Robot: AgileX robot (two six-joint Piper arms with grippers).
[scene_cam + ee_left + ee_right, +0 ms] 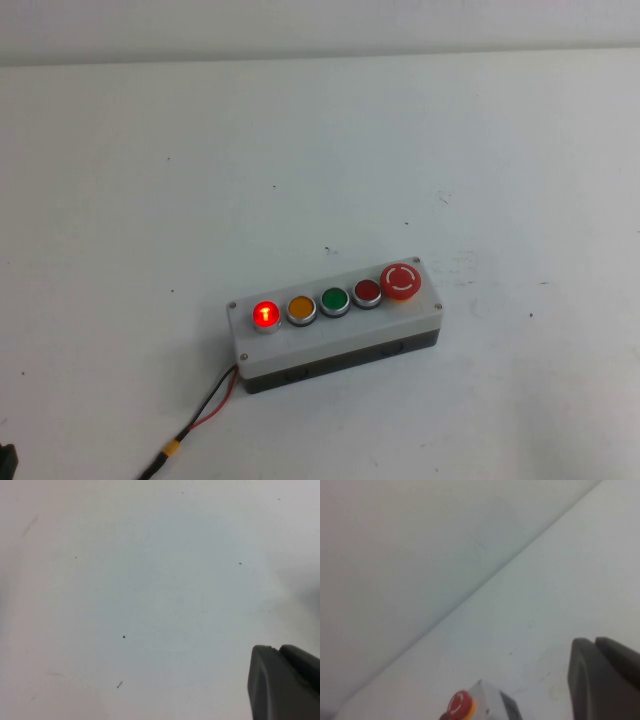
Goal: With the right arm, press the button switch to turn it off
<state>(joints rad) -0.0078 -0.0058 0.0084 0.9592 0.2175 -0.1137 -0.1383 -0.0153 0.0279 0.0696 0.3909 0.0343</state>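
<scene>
The button switch [265, 314] glows bright red at the left end of the row on the grey box [335, 335], which lies on the white table in the high view. Of my arms, only the left gripper's tip shows in the high view. In the right wrist view my right gripper [594, 641] hangs above the table, its two dark fingers pressed together and empty. Only the box's corner [487, 702] and the large red mushroom button [459, 704] show there, off to one side of the gripper. The button switch is out of that view. My left gripper [276, 649] is shut over bare table.
Along the row sit an orange button [301, 308], a green button [335, 300], a darker red button [367, 292] and the mushroom button [401, 281]. Red and black wires [205, 410] run from the box's left end toward the table's near edge. A wall borders the far side.
</scene>
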